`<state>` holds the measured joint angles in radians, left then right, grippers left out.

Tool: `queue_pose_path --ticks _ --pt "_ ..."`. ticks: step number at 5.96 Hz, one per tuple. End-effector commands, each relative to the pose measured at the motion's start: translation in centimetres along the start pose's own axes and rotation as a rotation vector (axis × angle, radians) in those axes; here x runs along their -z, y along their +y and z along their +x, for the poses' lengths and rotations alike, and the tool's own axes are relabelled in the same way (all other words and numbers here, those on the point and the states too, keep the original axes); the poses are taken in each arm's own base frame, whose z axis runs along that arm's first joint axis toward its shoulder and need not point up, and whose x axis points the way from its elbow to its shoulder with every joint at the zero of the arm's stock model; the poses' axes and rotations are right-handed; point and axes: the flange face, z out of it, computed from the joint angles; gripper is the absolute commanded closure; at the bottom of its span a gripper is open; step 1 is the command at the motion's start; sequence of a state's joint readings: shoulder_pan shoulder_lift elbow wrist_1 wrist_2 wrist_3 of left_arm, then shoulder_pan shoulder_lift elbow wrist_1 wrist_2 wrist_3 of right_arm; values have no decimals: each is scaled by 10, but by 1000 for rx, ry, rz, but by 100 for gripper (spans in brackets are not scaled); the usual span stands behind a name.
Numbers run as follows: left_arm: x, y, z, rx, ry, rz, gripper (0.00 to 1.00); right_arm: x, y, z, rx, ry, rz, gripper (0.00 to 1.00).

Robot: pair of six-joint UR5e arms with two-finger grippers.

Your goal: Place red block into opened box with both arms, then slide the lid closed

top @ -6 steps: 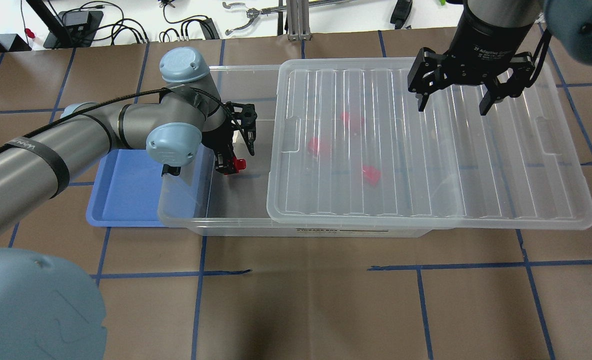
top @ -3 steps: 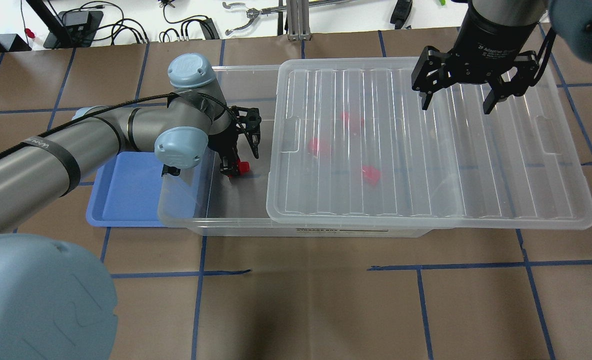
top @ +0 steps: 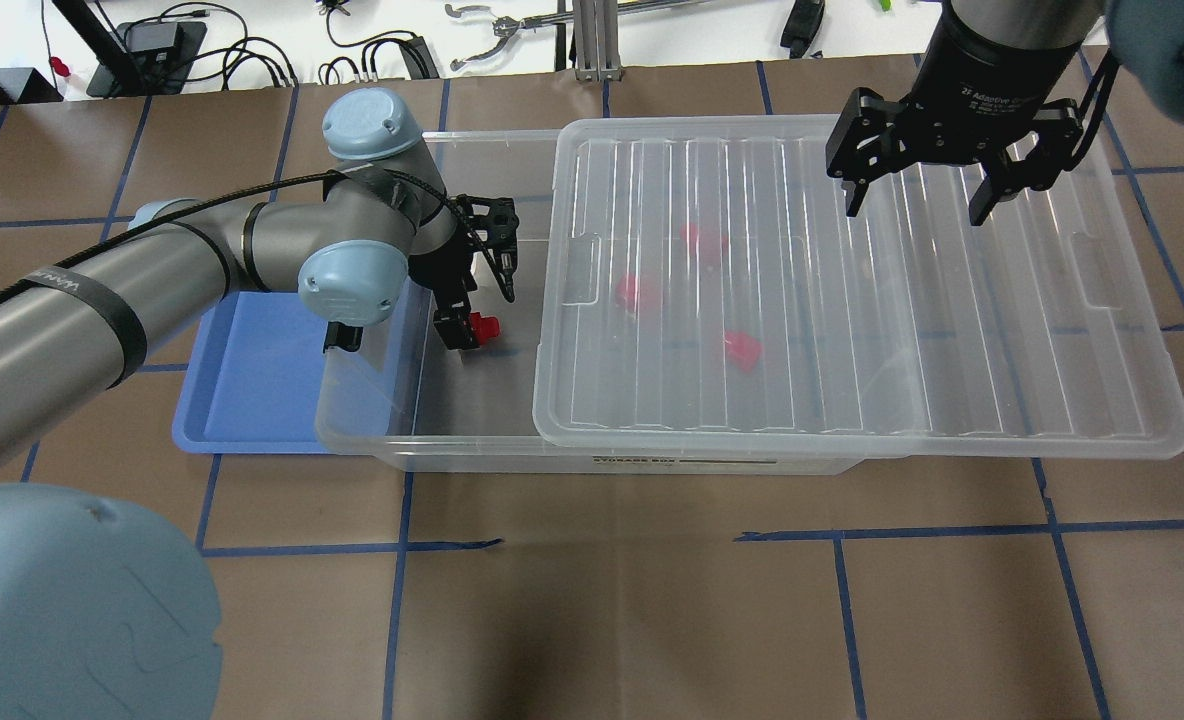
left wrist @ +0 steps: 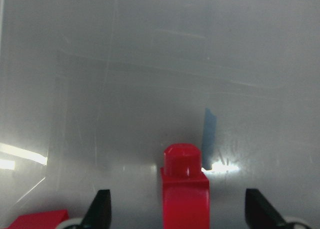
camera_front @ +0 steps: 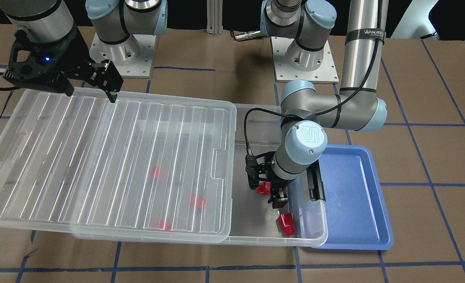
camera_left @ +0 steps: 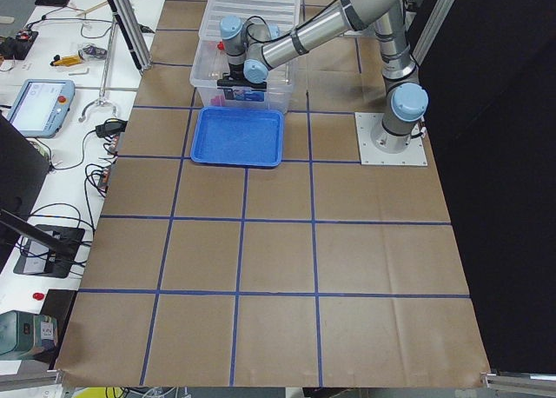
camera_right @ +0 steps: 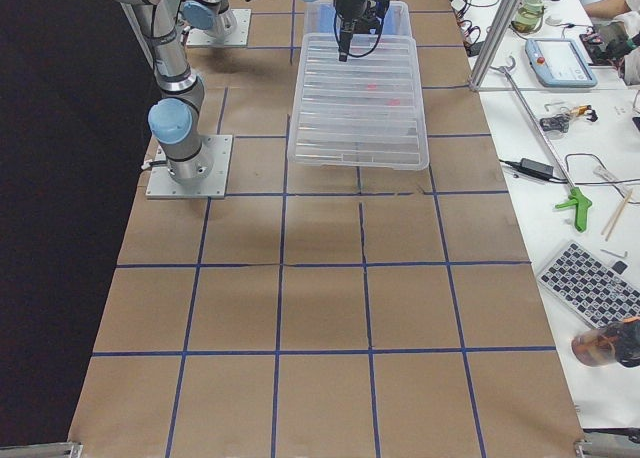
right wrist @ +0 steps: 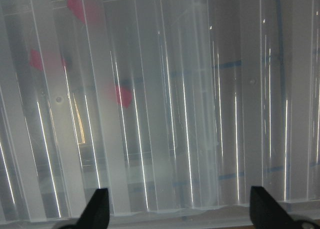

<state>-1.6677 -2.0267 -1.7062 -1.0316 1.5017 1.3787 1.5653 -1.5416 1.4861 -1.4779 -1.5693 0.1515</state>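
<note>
1. The left fingers point(top: 449, 325) are spread wide inside the uncovered end of the box point(top: 472, 452), pinching nothing. The right fingers point(top: 852, 195) are spread wide too, and empty.
2. Seen from overhead, a blue tray point(top: 252, 380) lies farthest left on the brown counter point(top: 592, 600), directly beside the box's left end.
3. The left arm point(top: 152, 290) reaches over the tray and bends down into the box, a clear, shallow bin whose left part is uncovered.
4. The red block point(top: 479, 325) sits low in that uncovered part, right between the left fingers. In the wrist view it touches neither of them, and from overhead its knob points toward the lid point(top: 852, 330). I cannot tell whether it rests on the box floor.
5. In the front view, another red block point(camera_front: 286, 225) lies near the box's left end wall, on the side away from the robot.
6. The lid, ribbed and translucent, covers the rest of the box and sticks out well past its right end.
7. Through the lid, three more red blocks point(top: 742, 350) show as blurred shapes inside the box.
8. The right fingers hang above the right half of the lid, pointing down, not touching it.
</note>
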Motion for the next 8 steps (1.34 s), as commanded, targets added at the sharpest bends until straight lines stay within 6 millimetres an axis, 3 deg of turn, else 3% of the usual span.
queue_pose_path --ticks 1,4,5,6,7,8 --pt "64 -6 9 7 11 -1 6 2 -3 6 -12 -5 8 0" --pt "197 -8 54 63 24 -16 6 6 -6 15 -24 13 19 0" --pt "229 -7 70 69 -25 4 3 7 -13 33 11 13 23 0" --pt "233 -5 88 112 -28 19 2 7 -25 72 61 9 22 0" --pt "248 0 102 346 -55 33 2 4 -35 112 80 6 16 0" --pt "258 6 104 540 -86 44 2 2 -42 146 117 3 15 0"
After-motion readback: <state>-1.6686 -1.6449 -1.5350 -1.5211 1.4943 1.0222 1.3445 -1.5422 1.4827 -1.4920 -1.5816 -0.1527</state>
